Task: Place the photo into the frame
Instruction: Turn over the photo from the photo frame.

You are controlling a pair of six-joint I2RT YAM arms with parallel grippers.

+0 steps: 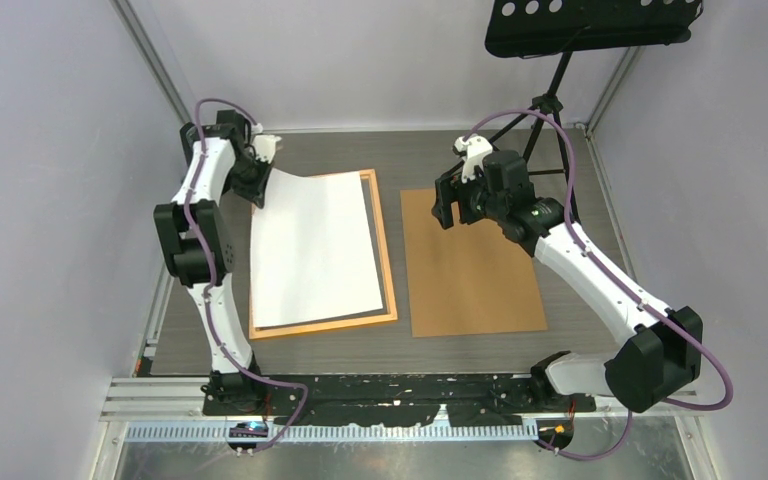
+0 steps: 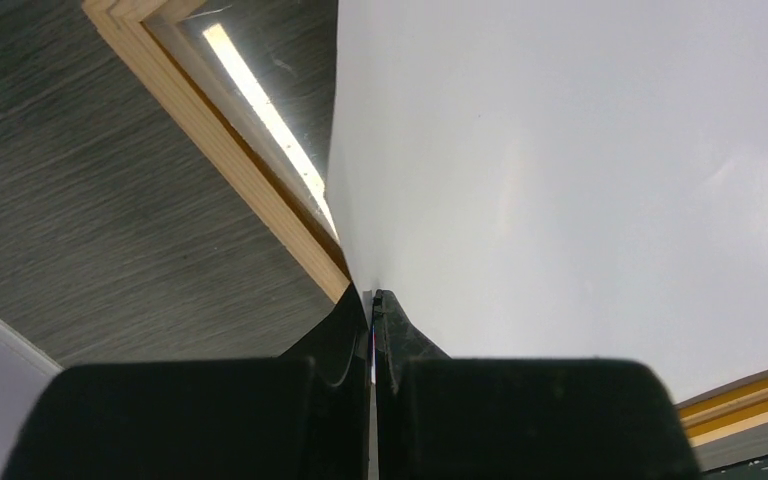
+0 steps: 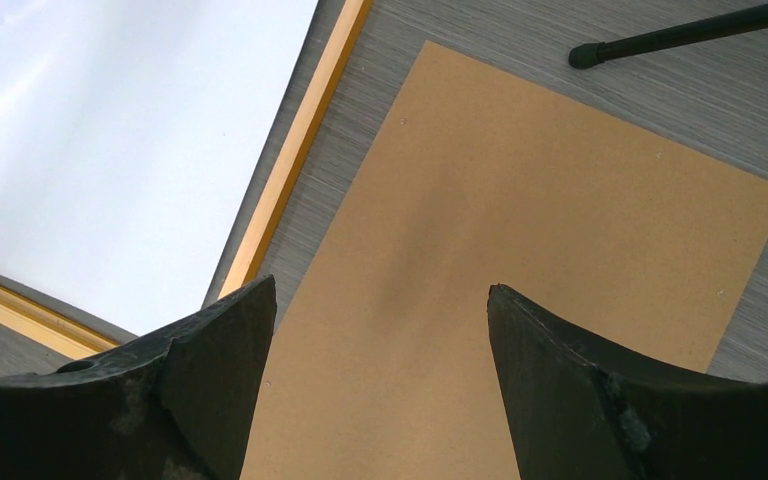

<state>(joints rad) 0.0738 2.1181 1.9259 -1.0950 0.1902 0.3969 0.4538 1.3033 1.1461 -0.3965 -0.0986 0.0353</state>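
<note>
On the surface [image 1: 400, 350], the frame [image 1: 390, 270] lies at 9 o'clock. The photo [image 1: 315, 250] rests white-side-up over it, its 11 o'clock corner pinched by the left fingers [image 2: 380, 308]. The right fingers [image 1: 447, 213] hang spread and empty. Next, I judge: seat the photo squarely inside the rim. No writing is legible.

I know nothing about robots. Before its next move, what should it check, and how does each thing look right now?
1. Left gripper pinches a corner of the photo: ok.
2. Photo's white back faces up: ok.
3. Photo lies flat inside the frame: not ok, the held corner is raised.
4. Right gripper open and empty: ok.
5. Backing board lies apart from the frame: ok.
6. Printed side undamaged: cannot tell, it is hidden.
</note>
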